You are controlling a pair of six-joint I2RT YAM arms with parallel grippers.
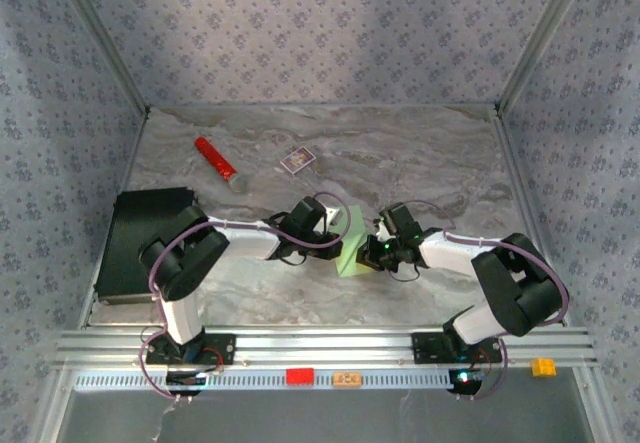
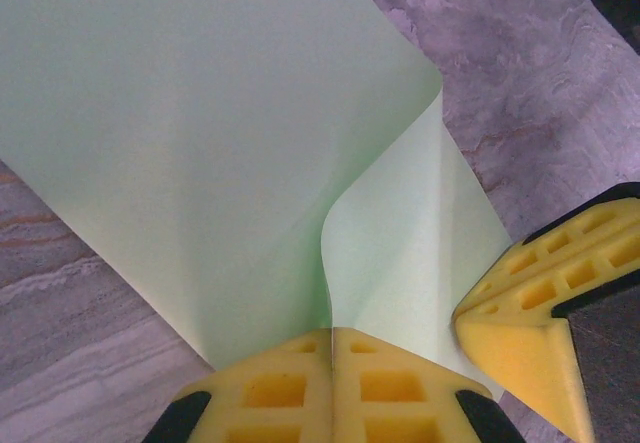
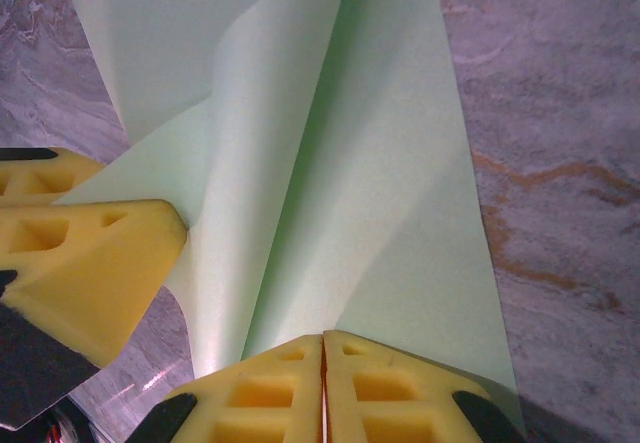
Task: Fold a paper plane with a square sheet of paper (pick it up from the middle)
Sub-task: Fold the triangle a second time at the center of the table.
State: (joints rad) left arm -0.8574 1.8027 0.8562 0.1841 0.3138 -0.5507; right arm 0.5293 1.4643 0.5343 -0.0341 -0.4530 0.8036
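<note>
Top external: my left hand [image 1: 335,237] and right hand [image 1: 376,251] meet mid-tabletop [image 1: 420,153], with the square sheet of paper [image 1: 352,250] between them.
Left wrist: left hand [image 2: 333,363] shut tight on the sheet's edge; one layer curls over beside the right hand's pad.
Right wrist: right hand [image 3: 323,363] slightly open at the same edge.
Doing it well: I judge the layers need lining up evenly before any crease is pressed.
Around: red cylinder [image 1: 215,160] and card box [image 1: 297,160] near the far edge, black slab [image 1: 145,243] at the left edge; all well apart, nothing obstructs.
</note>
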